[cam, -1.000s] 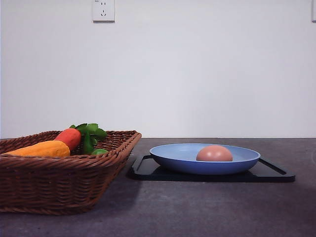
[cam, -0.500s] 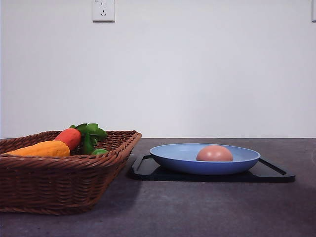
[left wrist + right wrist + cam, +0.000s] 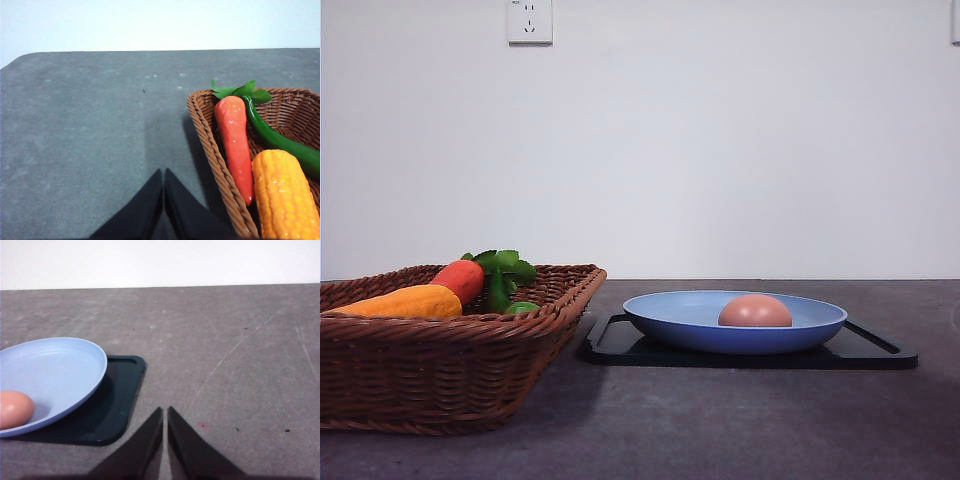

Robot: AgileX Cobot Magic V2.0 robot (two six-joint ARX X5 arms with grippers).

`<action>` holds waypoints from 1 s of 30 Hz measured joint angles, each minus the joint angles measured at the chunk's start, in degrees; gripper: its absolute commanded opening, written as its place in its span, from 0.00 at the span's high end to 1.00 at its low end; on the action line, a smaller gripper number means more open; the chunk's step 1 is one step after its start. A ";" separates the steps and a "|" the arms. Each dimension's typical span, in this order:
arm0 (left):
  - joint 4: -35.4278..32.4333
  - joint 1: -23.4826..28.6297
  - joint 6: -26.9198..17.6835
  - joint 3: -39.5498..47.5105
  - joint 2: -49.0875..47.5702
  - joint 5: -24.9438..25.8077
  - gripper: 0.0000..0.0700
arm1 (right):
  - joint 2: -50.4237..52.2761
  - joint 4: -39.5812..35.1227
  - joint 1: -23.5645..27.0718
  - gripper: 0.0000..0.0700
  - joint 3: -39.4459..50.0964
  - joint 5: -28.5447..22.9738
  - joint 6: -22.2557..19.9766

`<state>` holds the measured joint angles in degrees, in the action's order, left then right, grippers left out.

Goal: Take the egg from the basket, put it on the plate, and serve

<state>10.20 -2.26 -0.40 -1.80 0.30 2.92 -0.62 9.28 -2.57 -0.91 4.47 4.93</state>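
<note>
My left gripper [image 3: 163, 210]: dark fingers pressed together to a thin seam, nothing between them, hanging over bare table just beside the basket's rim. My right gripper [image 3: 165, 445]: likewise closed and empty, over the grey table near the tray's corner.

Item, small smooth pinkish-brown egg [image 3: 755, 311]: lying in the wide round light-blue plate [image 3: 665, 318], off-centre toward one side of the bowl.

Item, the plate: resting on a flat black rectangular tray [image 3: 870, 350].

Item, large dark-brown woven wicker basket [image 3: 440, 375]: holds an orange-red toy carrot with green leaves [image 3: 234, 137], a yellow toy corn cob [image 3: 282, 195] and a long green pepper-like piece [image 3: 280, 142] (no egg visible in it).

Progress, as I judge it: transfer done; serving, whatever that requires, appears to be what remains.

Writing: none readable. A white wall socket [image 3: 530, 21] carries no legible marking; no brands or labels on any item.
</note>
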 measured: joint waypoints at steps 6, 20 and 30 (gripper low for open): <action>0.00 0.00 0.00 0.00 0.00 0.00 1.00 | 0.00 0.00 0.00 1.00 0.00 0.00 0.00; 0.00 0.00 0.00 0.00 0.00 0.00 1.00 | 0.00 0.00 0.00 1.00 0.00 0.00 0.00; 0.00 0.00 0.00 0.00 0.00 0.00 1.00 | 0.00 0.00 0.00 1.00 0.00 0.00 0.00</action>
<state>10.20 -2.26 -0.40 -1.80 0.30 2.92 -0.62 9.28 -2.57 -0.91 4.47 4.93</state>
